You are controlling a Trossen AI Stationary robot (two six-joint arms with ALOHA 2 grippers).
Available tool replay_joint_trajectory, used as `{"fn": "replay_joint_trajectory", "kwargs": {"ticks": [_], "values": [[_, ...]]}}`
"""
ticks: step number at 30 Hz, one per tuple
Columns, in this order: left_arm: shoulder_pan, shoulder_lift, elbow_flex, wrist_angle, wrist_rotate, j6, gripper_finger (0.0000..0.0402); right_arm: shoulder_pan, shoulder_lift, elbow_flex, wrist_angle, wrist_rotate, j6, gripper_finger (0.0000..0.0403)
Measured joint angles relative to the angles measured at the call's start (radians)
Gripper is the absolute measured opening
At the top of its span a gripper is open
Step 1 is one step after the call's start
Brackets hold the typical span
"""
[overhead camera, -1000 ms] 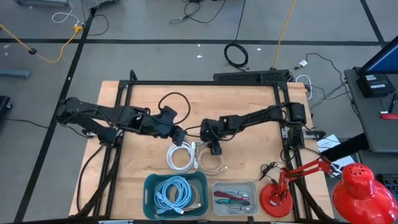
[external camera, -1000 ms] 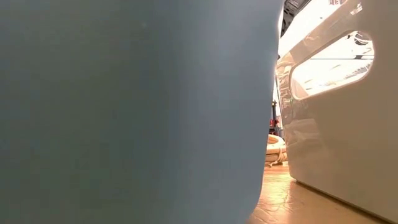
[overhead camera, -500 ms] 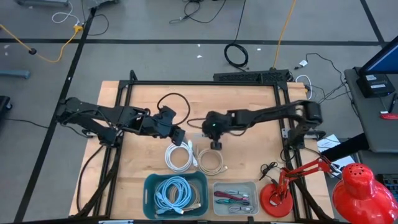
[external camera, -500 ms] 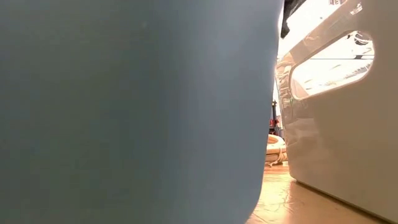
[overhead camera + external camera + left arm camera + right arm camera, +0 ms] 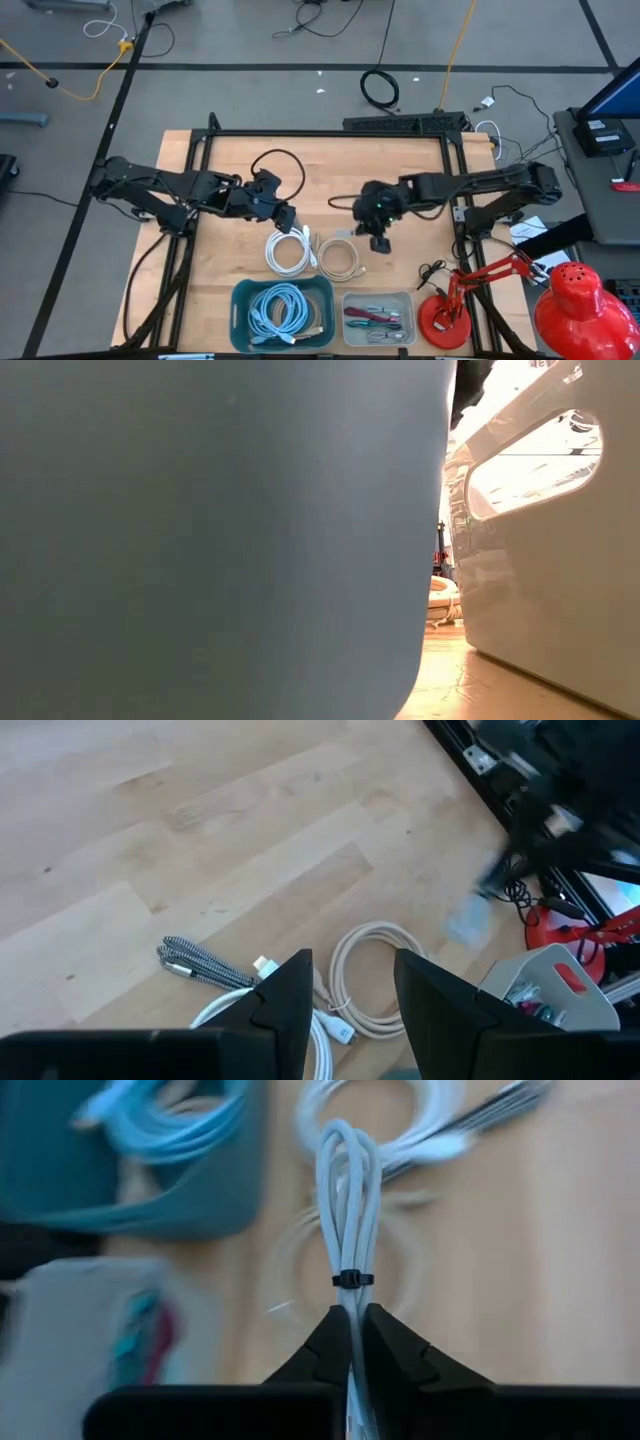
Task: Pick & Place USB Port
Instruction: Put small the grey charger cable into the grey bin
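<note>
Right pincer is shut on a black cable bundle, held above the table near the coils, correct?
Not quite: the bundle is white, not black. The right wrist view shows the right pincer shut on a white cable bundle bound with a black tie. The rest holds; the high view puts it above the light wooden table near the coils.

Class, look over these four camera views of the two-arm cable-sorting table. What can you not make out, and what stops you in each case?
- Low view: nearly the whole table, hidden by the teal bin and grey bin against the lens.
- High view: contents of the grey bin, too small to identify.
- Right wrist view: the bins and coils behind the white cable bundle held by the right gripper, blurred.
- Left wrist view: the right arm, blurred and cut off.
</note>
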Motion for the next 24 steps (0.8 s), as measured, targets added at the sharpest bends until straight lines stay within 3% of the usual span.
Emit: {"fn": "replay_joint_trajectory", "kwargs": {"ticks": [5, 10, 17, 24], "values": [[0.002, 0.000, 0.000, -0.001, 0.000, 0.000, 0.0145, 0.075, -0.001, 0.000, -0.094, -0.059, 0.099, 0.0009], [0.002, 0.000, 0.000, -0.022, 0.010, -0.016, 0.0145, 0.113, 0.000, 0.000, -0.089, -0.058, 0.132, 0.0009], [0.002, 0.000, 0.000, -0.031, 0.060, 0.019, 0.0145, 0.257, 0.049, 0.000, -0.082, -0.104, 0.238, 0.0009], [-0.021, 0.000, 0.000, -0.030, 0.101, 0.072, 0.0145, 0.404, 0.139, 0.000, 0.104, -0.113, 0.390, 0.0009]]}}
